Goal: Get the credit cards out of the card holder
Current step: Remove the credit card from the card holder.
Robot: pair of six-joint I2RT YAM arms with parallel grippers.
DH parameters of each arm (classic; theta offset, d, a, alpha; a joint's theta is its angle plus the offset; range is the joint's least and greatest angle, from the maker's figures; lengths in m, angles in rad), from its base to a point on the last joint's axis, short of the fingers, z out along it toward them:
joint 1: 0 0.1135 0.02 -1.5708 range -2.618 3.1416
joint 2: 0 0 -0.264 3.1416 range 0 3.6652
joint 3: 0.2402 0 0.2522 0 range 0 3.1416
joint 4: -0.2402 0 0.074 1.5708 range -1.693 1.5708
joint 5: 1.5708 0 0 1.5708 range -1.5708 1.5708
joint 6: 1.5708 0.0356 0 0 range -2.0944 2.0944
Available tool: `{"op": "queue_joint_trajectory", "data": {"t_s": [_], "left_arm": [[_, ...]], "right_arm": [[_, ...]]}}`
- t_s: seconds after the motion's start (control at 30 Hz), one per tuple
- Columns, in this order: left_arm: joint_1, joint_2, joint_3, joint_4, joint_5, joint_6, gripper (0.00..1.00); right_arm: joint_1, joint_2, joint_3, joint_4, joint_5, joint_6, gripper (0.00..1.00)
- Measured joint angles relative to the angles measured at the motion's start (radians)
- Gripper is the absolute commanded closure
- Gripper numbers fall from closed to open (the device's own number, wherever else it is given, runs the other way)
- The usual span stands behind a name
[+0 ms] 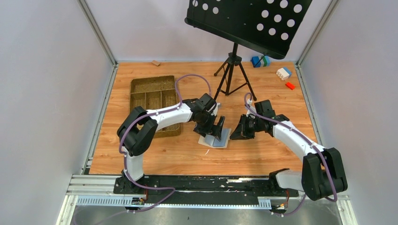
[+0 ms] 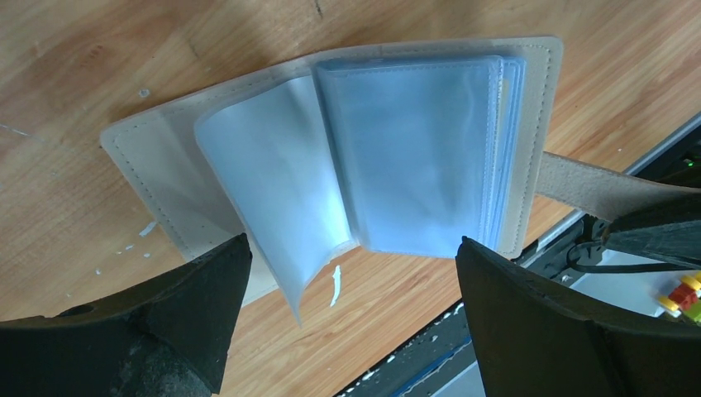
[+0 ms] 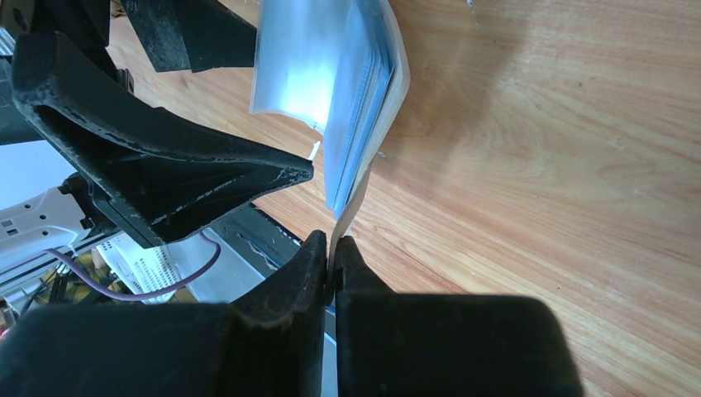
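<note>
Wood table point(image 1: 263, 154) w/ items on it.
Open card holder point(image 1: 215, 139) centre; woven tray point(image 1: 151, 79) left; tripod stand point(image 1: 233, 70) + toy blocks point(image 1: 283, 72) at back.

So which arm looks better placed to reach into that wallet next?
Left. The left pincer is open right over the sleeves of the wallet, while the right pincer is shut on its tab, busy holding it.

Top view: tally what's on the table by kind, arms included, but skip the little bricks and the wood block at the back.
Robot arms: 2 (left arm, right arm)
Card holder: 1
Woven tray: 1
Music stand: 1
Total: 5
</note>
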Motion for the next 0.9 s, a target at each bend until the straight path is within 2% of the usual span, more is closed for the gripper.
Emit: {"op": "queue_joint_trajectory", "data": {"t_s": [0.3, 0.9], "left_arm": [[-0.003, 0.006, 0.002, -0.001, 0.025, 0.005, 0.0], [-0.025, 0.072, 0.101, -0.069, 0.005, 0.014, 0.0]], "right_arm": [[0.0, 0.0, 0.0, 0.001, 0.0, 0.006, 1.0], [0.01, 0.0, 0.0, 0.01, 0.0, 0.021, 1.0]]}}
